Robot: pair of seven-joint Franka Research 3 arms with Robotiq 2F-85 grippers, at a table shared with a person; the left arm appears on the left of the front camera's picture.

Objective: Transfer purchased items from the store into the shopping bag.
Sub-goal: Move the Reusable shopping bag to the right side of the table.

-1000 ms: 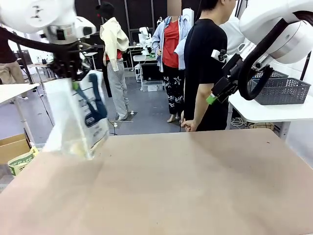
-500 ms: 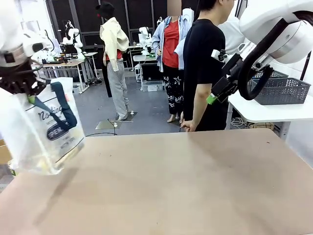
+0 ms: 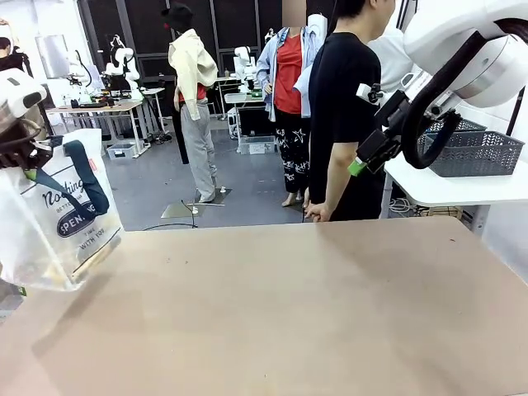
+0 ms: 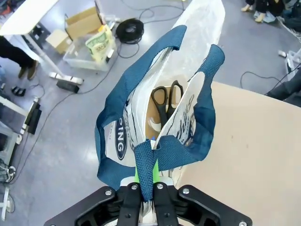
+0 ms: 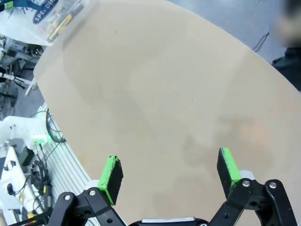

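The shopping bag (image 3: pixel 62 223) is clear crinkly plastic with navy handles and hangs in the air at the table's far left edge. My left gripper (image 3: pixel 27 167) is shut on one navy handle strap (image 4: pixel 145 169). In the left wrist view the bag (image 4: pixel 117 141) gapes open below me, and inside it lies a purchased item: black-handled scissors on a tan card (image 4: pixel 165 101). My right gripper (image 5: pixel 170 169) stands open and holds nothing, high over the bare table; in the front view it (image 3: pixel 359 165) is raised at the upper right. The store basket (image 3: pixel 472 153), dark grey lattice, sits on a white side table to the right.
The tan tabletop (image 3: pixel 313 313) spreads across the middle. A person in a black shirt (image 3: pixel 346 115) stands at the far edge, arm hanging. Boxes, cables and a bin (image 4: pixel 84 56) lie on the floor under the bag.
My left arm has swung the bag leftward and a little lower, from over the table's left part out past its left edge. The right arm and the person have stayed put.
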